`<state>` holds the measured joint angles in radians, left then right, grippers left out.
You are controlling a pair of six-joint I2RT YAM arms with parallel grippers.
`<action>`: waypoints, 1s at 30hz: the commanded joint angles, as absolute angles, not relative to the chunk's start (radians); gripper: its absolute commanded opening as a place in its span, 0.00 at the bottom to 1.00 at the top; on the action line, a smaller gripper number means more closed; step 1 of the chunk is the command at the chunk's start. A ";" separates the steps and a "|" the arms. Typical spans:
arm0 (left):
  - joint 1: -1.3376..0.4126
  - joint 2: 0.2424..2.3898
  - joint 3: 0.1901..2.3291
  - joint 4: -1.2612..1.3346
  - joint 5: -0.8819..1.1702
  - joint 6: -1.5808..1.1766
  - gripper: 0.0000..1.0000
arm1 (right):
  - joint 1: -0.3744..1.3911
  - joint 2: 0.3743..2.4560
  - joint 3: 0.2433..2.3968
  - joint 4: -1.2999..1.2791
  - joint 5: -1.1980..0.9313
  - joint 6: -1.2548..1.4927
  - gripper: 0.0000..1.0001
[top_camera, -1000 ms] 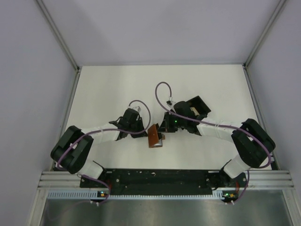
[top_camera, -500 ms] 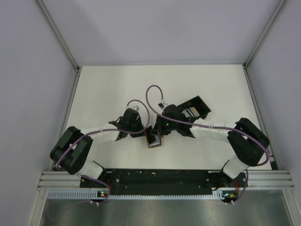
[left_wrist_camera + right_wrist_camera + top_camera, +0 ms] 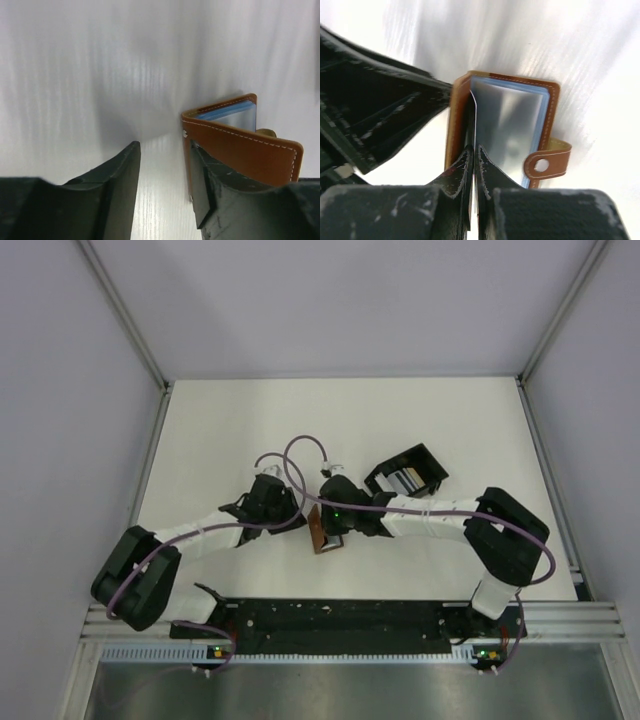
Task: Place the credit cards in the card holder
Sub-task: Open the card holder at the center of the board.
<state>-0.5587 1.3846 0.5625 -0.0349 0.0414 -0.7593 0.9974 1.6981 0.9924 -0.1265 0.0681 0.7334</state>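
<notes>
Having opened, left claw (image 3: 163, 150) sits beside card holder (image 3: 240, 150)

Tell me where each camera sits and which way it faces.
Top external: above and behind, looking down at the table; left arm and right arm show.
Left wrist: faces the card holder's outside; open left gripper shows.
Right wrist: looks into the card holder; right gripper pinches a credit card.
All share the card holder.

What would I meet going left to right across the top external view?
Left gripper → card holder → black slotted box. The right gripper overlaps the card holder there, so it is left out.
</notes>
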 commanded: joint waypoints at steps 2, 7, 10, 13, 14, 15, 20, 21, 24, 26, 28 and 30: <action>-0.532 1.266 0.528 -0.166 -0.069 -0.764 0.55 | 1.015 1.732 1.035 -0.213 0.210 0.707 0.00; -0.531 1.102 0.505 -0.184 -0.055 -0.801 0.66 | 1.034 1.720 1.057 -0.216 0.228 0.680 0.00; -0.531 1.042 0.502 -0.161 -0.015 -0.821 0.71 | 1.038 1.718 1.063 -0.210 0.218 0.678 0.00; -0.531 1.035 0.500 -0.114 0.026 -0.848 0.74 | 1.039 1.707 1.051 -0.187 0.210 0.677 0.00; -0.531 1.043 0.502 -0.103 0.028 -0.863 0.75 | 1.039 1.701 1.042 -0.173 0.206 0.676 0.00; -0.531 1.057 0.503 -0.083 0.031 -0.873 0.75 | 1.039 1.691 1.031 -0.158 0.201 0.678 0.00; -0.531 1.138 0.561 -0.052 0.032 -0.906 0.78 | 1.037 1.680 1.019 -0.135 0.192 0.667 0.00; -0.531 1.152 0.575 -0.046 0.037 -0.914 0.78 | 1.038 1.680 1.017 -0.132 0.189 0.666 0.00; -0.531 1.172 0.598 -0.017 0.038 -0.943 0.84 | 1.038 1.681 1.014 -0.124 0.186 0.666 0.00; -0.531 1.172 0.603 -0.008 0.043 -0.950 0.84 | 1.037 1.681 1.014 -0.121 0.186 0.666 0.00; -0.531 1.173 0.600 0.024 0.037 -0.960 0.87 | 1.037 1.680 1.014 -0.120 0.184 0.664 0.00; -0.531 1.181 0.600 0.029 0.034 -0.959 0.87 | 1.039 1.681 1.014 -0.120 0.183 0.664 0.00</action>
